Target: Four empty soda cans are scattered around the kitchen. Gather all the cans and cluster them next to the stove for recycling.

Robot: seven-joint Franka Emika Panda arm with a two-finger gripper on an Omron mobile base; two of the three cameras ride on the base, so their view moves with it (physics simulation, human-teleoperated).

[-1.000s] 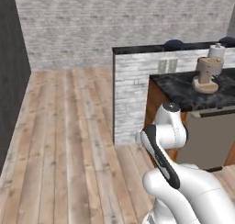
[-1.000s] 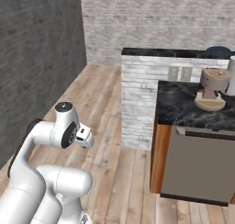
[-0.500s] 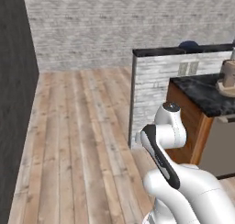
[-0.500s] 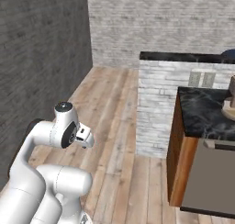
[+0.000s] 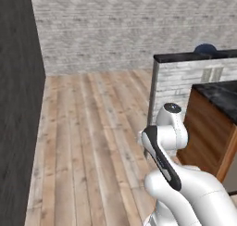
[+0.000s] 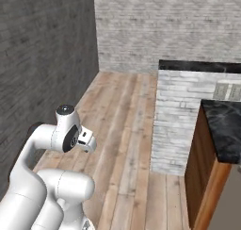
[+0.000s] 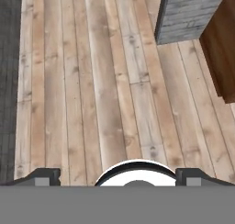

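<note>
Gripper [image 7: 117, 175]: we see our fingertips [image 7: 43, 176] spread wide, holding nothing, over plank floor [image 7: 92, 81].
Cans, stove: we cannot locate them.
Change: our base moved left; the brick half-wall [image 5: 185, 86] and black counter [image 6: 226, 130] slid right.

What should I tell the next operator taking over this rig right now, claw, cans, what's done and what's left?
Claw: open, holding nothing, tucked low and looking down at the plank floor.
Cans and stove: none in sight right now. Ahead are the floor, a white brick half wall with a black top, and the end of a black counter on wood cabinets.
Done: nothing that can be confirmed from here.
Left: find all four cans, carry them to the stove.
</note>
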